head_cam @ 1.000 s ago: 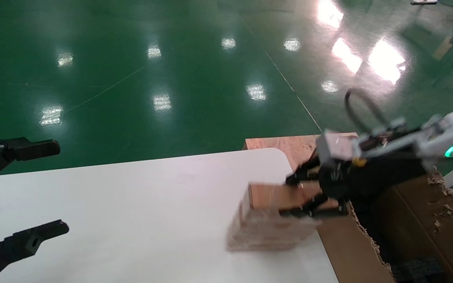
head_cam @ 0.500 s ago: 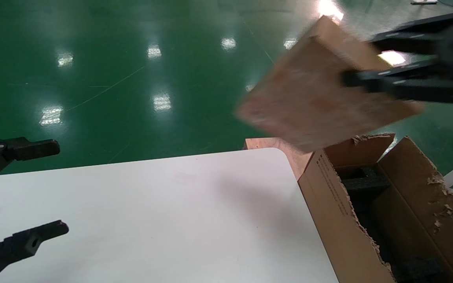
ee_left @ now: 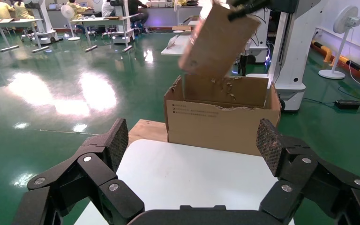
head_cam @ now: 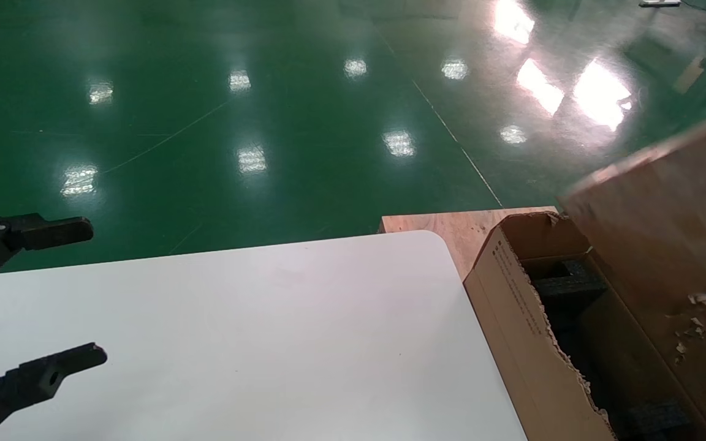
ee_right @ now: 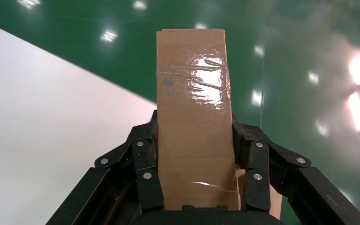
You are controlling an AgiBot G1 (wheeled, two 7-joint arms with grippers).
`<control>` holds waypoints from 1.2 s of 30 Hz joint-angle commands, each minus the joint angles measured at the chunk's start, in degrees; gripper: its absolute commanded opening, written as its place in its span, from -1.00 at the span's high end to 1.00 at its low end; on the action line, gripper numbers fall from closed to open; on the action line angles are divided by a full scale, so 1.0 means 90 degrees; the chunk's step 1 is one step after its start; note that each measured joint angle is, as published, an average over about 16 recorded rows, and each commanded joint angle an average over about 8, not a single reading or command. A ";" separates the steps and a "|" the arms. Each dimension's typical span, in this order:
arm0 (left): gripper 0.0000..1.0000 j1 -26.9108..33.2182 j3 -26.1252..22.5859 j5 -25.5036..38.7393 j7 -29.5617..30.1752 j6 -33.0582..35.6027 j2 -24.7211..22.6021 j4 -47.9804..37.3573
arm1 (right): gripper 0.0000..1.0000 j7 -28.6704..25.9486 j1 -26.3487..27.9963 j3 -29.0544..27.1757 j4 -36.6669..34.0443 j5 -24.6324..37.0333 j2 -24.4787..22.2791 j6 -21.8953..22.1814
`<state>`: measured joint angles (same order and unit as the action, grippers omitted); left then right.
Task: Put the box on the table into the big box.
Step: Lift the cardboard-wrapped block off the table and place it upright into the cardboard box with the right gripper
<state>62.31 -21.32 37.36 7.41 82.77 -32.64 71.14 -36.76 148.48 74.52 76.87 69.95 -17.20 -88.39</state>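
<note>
- While my right gripper (ee_right: 194, 187) clamps the box (ee_right: 193, 117) on both sides above the big box (head_cam: 531, 318), I should level it first.
- Then lower past the ragged rim.
- My left gripper (ee_left: 192, 154) idles wide open over the table (head_cam: 236, 331).

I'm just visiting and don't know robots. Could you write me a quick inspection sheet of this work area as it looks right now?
Surface: white table, nothing on it.
Job's things: small taped box is off the table, held in the air, tilted, over the far side of the big box; the big box stands open beside the table, its rim torn, with black foam inside.
Clutter: wooden board under the carton.
Grippers: right gripper clamps the small box by its sides; left gripper is parked, open, at the table's left.
Cables: black cable with a power brick on the floor.
Surroundings: glossy green floor; other tables, fans and people far off.
</note>
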 commanded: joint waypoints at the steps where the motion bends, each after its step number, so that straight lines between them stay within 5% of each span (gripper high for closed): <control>1: -1.00 0.0000 0.0000 0.0000 0.0000 0.0000 0.0000 0.0000 | 1.00 0.0036 -0.0164 -0.0015 0.0001 0.0014 -0.0300 0.0047; 17: -1.00 0.0000 0.0000 0.0000 0.0000 0.0000 0.0000 0.0000 | 1.00 0.0858 0.0532 0.2294 -0.0537 -0.0033 -0.1270 0.1867; 36: -1.00 0.0000 -0.0001 0.0000 0.0000 0.0000 0.0000 0.0000 | 1.00 0.1854 0.0930 0.3081 -0.2483 -0.0109 -0.0843 0.1961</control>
<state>62.31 -21.33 37.35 7.41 82.77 -32.64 71.14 -20.11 157.10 102.51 54.72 68.87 -24.93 -70.51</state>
